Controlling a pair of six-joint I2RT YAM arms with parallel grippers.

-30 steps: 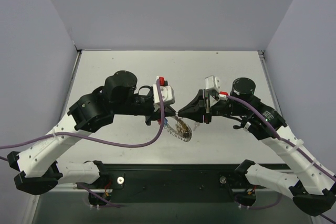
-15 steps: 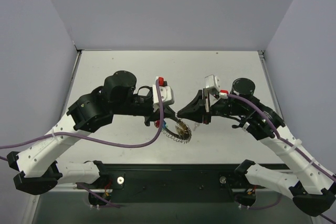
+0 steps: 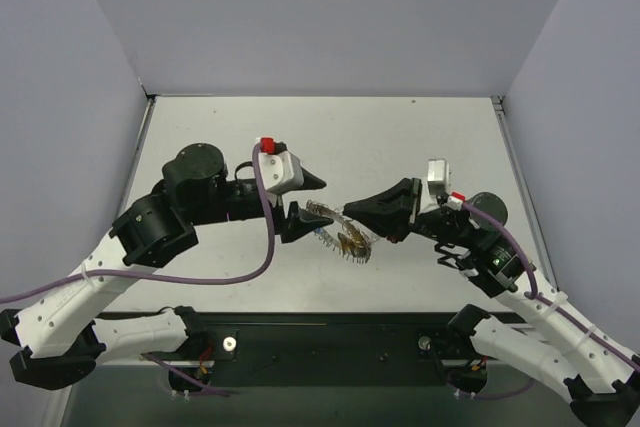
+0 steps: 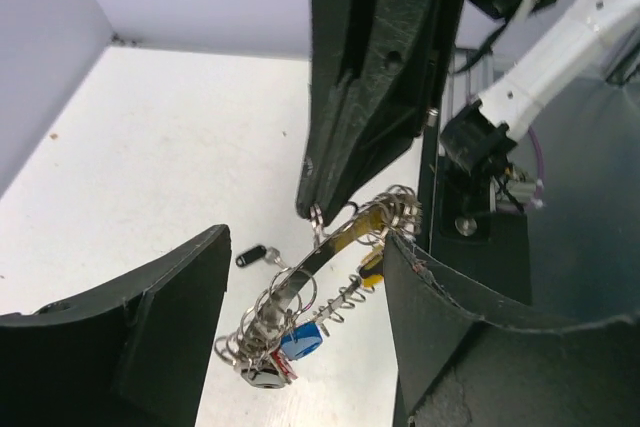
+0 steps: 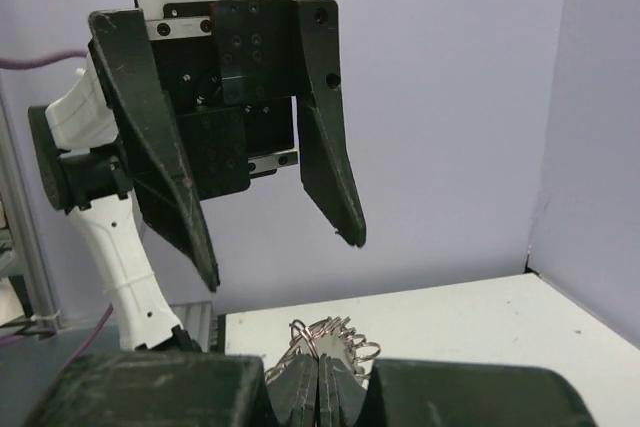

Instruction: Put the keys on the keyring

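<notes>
The ribbed silvery metal keyring point(image 4: 305, 272), pinched tight by the right gripper point(image 4: 318, 209), already carries a blue-headed key point(image 4: 300, 340) and others; the left gripper point(image 5: 280, 260) gapes wide, empty.

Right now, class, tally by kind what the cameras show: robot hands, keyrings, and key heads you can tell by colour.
Hands: 2, the left hand open and the right hand shut on the ring
Keyring: 1
Blue key head: 1
Yellow key head: 1
Red key head: 1
Total: 6. Any other keys on the ring are too tangled to count.
</notes>
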